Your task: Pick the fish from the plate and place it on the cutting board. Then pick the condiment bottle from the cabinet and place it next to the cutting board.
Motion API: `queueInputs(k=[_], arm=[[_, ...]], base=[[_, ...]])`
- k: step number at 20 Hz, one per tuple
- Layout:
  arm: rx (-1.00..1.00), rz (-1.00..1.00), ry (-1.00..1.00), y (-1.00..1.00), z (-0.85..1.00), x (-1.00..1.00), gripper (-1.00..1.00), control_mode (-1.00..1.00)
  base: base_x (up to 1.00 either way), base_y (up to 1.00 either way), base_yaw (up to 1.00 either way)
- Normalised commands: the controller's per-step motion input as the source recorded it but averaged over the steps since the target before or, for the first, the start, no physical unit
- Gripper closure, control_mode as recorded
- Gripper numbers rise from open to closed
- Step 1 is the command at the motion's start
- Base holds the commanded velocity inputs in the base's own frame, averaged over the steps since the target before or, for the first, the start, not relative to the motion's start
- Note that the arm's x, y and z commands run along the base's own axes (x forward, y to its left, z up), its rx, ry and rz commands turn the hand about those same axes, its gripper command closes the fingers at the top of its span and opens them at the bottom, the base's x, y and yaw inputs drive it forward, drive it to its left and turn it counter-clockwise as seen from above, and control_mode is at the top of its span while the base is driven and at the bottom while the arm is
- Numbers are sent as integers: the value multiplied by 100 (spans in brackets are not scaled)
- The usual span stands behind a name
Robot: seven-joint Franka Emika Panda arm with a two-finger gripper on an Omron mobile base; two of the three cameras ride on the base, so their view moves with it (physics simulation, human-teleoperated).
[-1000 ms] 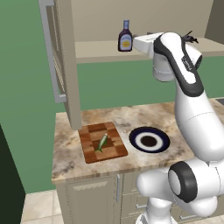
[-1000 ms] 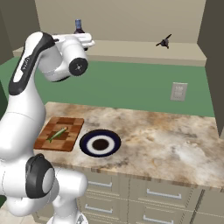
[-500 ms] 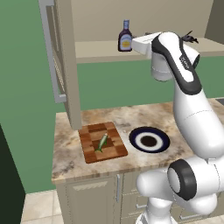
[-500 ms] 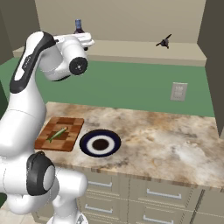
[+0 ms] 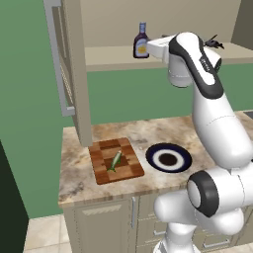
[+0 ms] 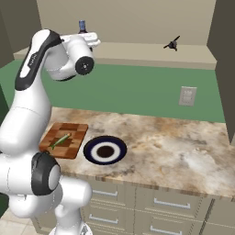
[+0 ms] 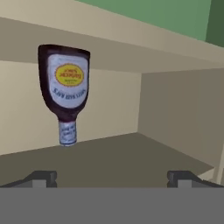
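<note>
Standing on the light shelf of the cabinet (image 5: 74,74), in the upper middle of the left base view, the condiment bottle (image 5: 141,41) was shown upright, its yellow-and-white label turned toward the camera. A small dark spiky object (image 6: 172,44) was seen farther along the same shelf, well apart from the bottle, in the upper right of the right base view. On the marble counter (image 6: 183,147) below, the cutting board (image 5: 115,160) was shown with the fish (image 5: 115,161) lying diagonally across its middle. The plate (image 5: 168,158) was placed just beside the board, toward the right of the left base view, with nothing on it. The gripper (image 7: 111,177) was raised to shelf height and pointed into the cabinet. In the hand view its two fingertips (image 7: 41,177) were seen spread wide at the lower edge, with nothing held between them and nothing touched. The bottle appeared inverted in that view, in the upper left of the frame, apart from the fingertips and offset to the left of the gap between them.
</note>
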Motion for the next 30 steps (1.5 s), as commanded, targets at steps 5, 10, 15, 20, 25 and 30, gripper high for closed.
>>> queueInputs(k=[5,10,15,20,25,30], arm=[[0,0,0,5,0,27,-100,-100],[0,0,0,9,0,26,-100,-100],[0,0,0,10,0,25,-100,-100],[0,0,0,3,0,20,-100,-100],[0,0,0,0,0,16,-100,-100],[0,0,0,0,0,14,-100,-100]], base=[[0,0,0],[0,0,0],[0,0,0],[0,0,0],[0,0,0],[0,0,0]])
